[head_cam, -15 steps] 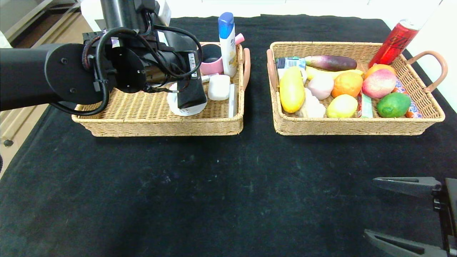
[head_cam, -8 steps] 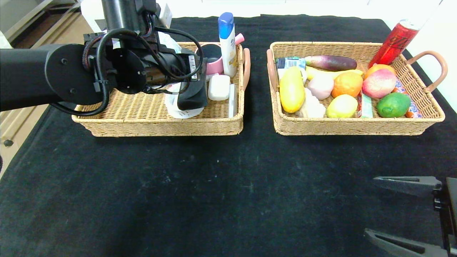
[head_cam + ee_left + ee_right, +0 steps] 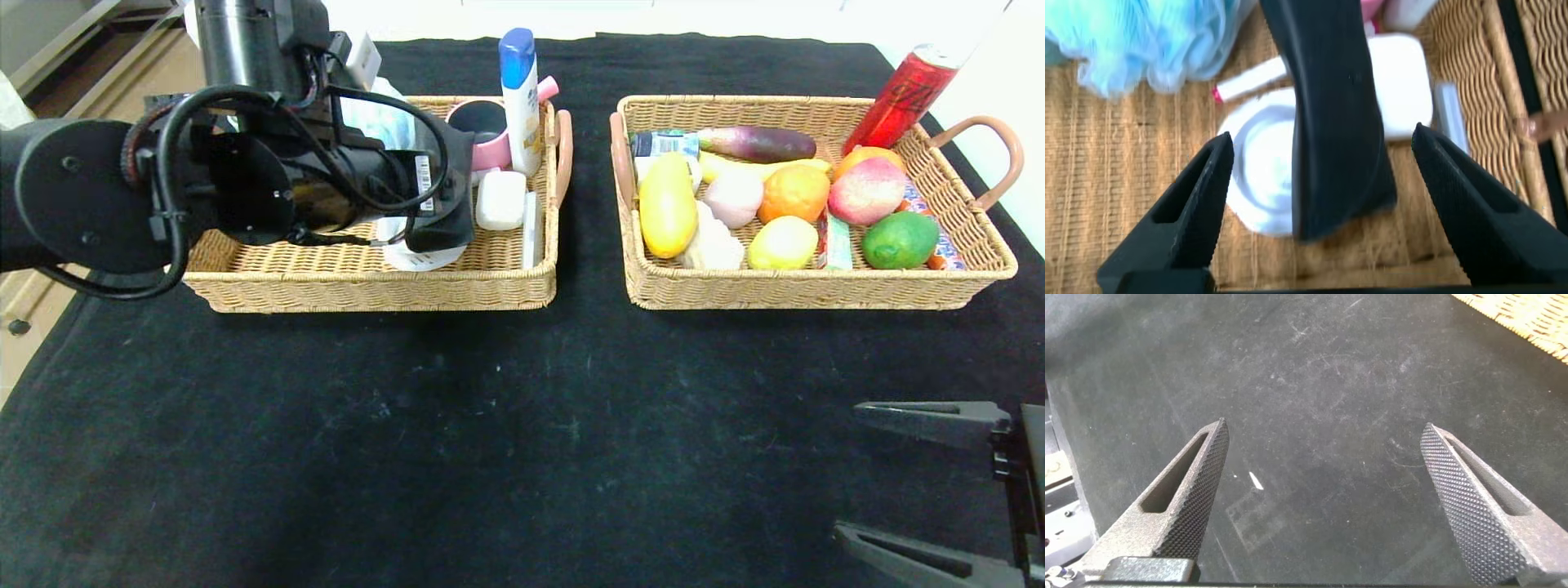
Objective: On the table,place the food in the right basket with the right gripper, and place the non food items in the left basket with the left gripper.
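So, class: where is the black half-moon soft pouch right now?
In the head view, the black half-moon soft pouch lies in the left wicker basket, atop the white round tub, beneath the open left gripper.

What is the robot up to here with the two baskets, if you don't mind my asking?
It is sorting items into two wicker baskets. The left gripper hangs open over the left basket, with the black pouch lying free between its fingers, across the white tub. The right basket already holds the food, such as the yellow loaf. The right gripper is parked open above the bare black table, which shows nothing left to sort.
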`<act>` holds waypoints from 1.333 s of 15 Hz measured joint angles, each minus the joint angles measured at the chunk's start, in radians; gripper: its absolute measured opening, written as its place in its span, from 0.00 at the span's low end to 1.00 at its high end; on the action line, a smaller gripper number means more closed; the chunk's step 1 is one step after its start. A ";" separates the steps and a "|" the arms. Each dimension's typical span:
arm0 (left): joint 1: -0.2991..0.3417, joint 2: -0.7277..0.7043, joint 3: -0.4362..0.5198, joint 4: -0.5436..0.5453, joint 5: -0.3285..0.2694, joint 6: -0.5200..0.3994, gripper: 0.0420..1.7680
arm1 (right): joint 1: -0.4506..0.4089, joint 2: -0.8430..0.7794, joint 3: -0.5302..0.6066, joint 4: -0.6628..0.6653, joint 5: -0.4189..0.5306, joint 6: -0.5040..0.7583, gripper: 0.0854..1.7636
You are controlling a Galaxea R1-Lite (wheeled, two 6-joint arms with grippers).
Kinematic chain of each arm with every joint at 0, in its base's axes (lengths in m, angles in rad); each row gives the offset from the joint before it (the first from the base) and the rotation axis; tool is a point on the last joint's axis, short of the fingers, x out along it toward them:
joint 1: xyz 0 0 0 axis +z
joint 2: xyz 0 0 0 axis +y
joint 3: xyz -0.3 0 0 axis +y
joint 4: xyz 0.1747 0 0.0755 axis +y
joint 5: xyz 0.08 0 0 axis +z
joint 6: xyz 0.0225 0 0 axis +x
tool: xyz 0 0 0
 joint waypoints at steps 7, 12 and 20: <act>-0.071 -0.326 0.380 -0.003 -0.056 0.053 0.94 | -0.016 -0.001 -0.021 0.002 -0.008 0.006 0.97; -0.173 -0.596 0.592 0.020 -0.064 0.117 0.95 | -0.026 -0.044 -0.047 0.021 -0.009 0.035 0.97; -0.150 -0.932 0.800 0.100 -0.116 0.146 0.96 | -0.116 -0.278 -0.241 0.524 -0.079 0.082 0.97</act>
